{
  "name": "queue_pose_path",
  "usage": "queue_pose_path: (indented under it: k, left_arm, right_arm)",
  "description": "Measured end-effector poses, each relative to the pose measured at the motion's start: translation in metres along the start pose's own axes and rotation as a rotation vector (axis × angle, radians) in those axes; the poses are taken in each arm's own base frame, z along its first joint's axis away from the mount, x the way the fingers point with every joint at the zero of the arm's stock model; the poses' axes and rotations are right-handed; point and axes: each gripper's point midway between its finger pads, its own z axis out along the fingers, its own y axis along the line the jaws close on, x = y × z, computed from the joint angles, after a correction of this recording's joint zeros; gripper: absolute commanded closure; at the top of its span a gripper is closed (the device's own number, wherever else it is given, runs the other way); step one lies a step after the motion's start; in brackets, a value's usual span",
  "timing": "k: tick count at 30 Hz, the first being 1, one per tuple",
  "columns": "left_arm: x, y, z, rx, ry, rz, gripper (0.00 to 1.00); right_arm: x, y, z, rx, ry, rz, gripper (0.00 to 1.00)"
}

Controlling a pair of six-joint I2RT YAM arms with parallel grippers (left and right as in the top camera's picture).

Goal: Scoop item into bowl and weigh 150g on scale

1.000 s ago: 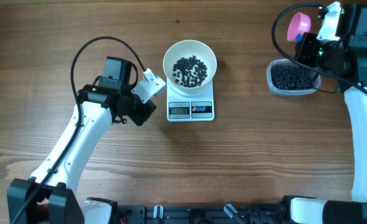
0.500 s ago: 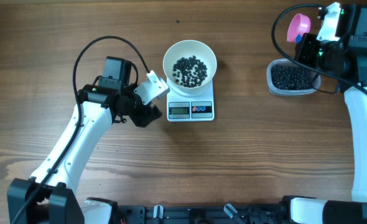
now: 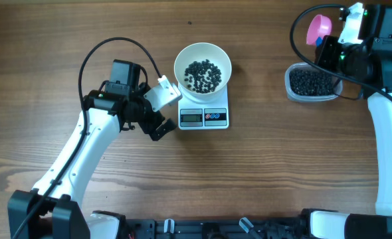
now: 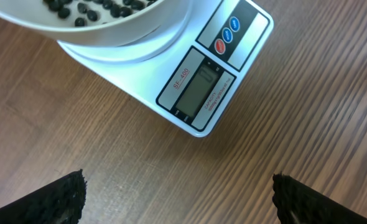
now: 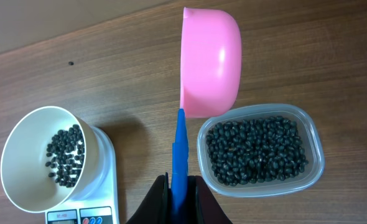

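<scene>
- Two arms reach over a brown wooden table (image 3: pixel 262 166), one from each side.
- The left gripper (image 3: pixel 163 111) sits just beside the left front corner of the small white rectangular digital scale (image 3: pixel 204 117). Its jaws are spread wide with nothing between them. A second ago they were pressed together at the same spot, and half a second ago they were still closed.
- In the left wrist view, the two dark fingertips (image 4: pixel 53 198) sit at the bottom corners, with bare wood between them. The grey display (image 4: pixel 199 87) faces the camera, but I cannot make out any digits on it.
- The round white bowl (image 3: pixel 188 54) stands on the scale. A loose scatter of small black beans (image 3: pixel 202 74) covers part of its floor. The bowl, scale and beans have not moved since the earlier views.
- The right gripper (image 5: pixel 178 198) is clenched on the blue handle of a pink plastic scoop (image 5: pixel 211 59), held up above the table as before.
- The scoop is above the far edge of a clear rounded-rectangular plastic tub (image 3: pixel 290 83). The tub is filled with more beans (image 5: pixel 255 152) and sits well to the right of the scale.
</scene>
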Motion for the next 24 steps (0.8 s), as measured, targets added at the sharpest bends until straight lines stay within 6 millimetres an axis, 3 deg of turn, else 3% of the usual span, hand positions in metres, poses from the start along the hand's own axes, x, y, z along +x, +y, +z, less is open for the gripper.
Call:
queue_pose_path:
  k: [24]
  left_arm:
    - [-0.0005, 0.0005, 0.0, -0.002, -0.002, 0.082, 0.0]
  right_arm:
    - [0.0006, -0.0001, 0.0, 0.0, 0.003, 0.0, 0.96]
